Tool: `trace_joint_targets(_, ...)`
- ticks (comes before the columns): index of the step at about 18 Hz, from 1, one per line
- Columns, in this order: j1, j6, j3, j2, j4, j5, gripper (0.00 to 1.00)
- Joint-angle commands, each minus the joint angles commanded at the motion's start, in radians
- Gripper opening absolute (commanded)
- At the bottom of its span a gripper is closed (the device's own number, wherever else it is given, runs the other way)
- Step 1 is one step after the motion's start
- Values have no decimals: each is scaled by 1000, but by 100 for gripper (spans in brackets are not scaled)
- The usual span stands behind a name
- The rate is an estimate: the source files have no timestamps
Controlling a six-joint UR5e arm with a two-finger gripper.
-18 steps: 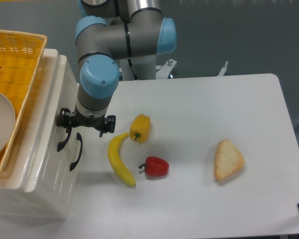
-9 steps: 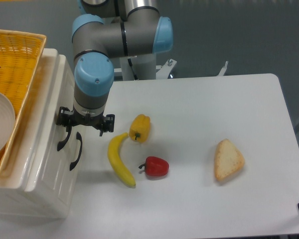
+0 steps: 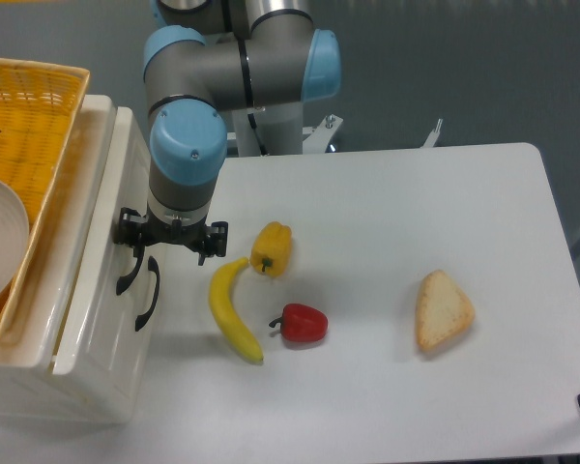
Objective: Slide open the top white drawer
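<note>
Our end effector point(image 3: 133, 259) sits at the handle point(image 3: 127, 276) of the top drawer point(image 3: 97, 251) at the counter's point(image 3: 387, 242) left; jaws open. Weak hold risks slipping off the handle mid-pull.

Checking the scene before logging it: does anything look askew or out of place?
Only the top white drawer: it juts slightly beyond the cabinet, consistent with the gripper at its black handle. The banana, peppers and bread lie intact on the table.
</note>
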Motion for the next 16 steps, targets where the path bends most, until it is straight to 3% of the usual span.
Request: trace_joint_targets(16, 51, 43, 2, 0, -5, 0, 100)
